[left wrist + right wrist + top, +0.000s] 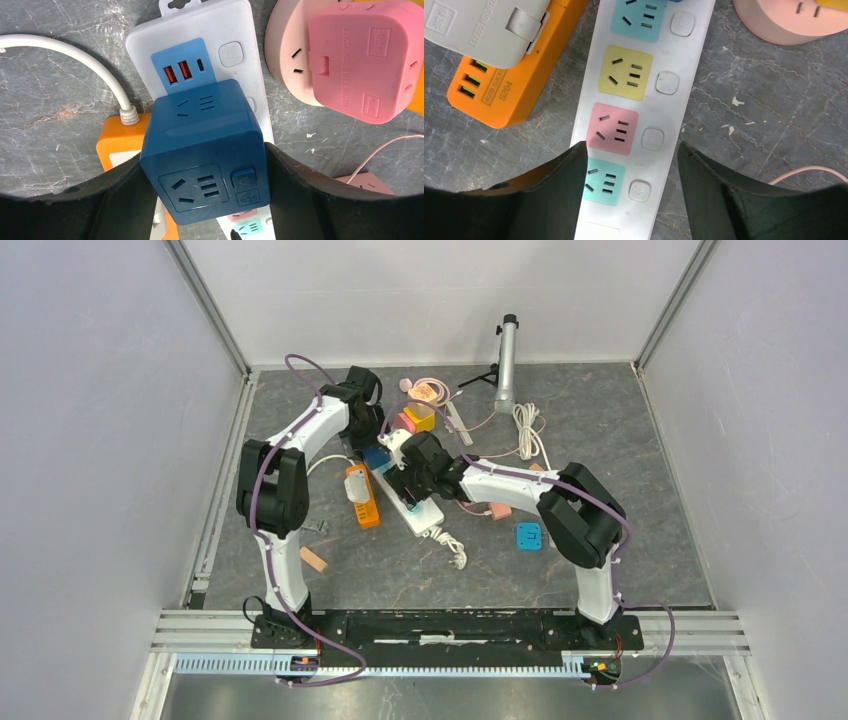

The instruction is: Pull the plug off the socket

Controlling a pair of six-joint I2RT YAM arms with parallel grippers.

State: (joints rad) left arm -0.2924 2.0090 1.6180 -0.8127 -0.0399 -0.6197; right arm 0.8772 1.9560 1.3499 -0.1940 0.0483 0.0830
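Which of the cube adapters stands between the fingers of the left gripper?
The dark blue cube, on the white power strip. The left gripper closes on its two sides; the pink cube sits apart, on a round pink base.

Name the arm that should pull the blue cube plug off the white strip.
Left: the left claw grips the blue cube plug; the right claw sits open over the white power strip.
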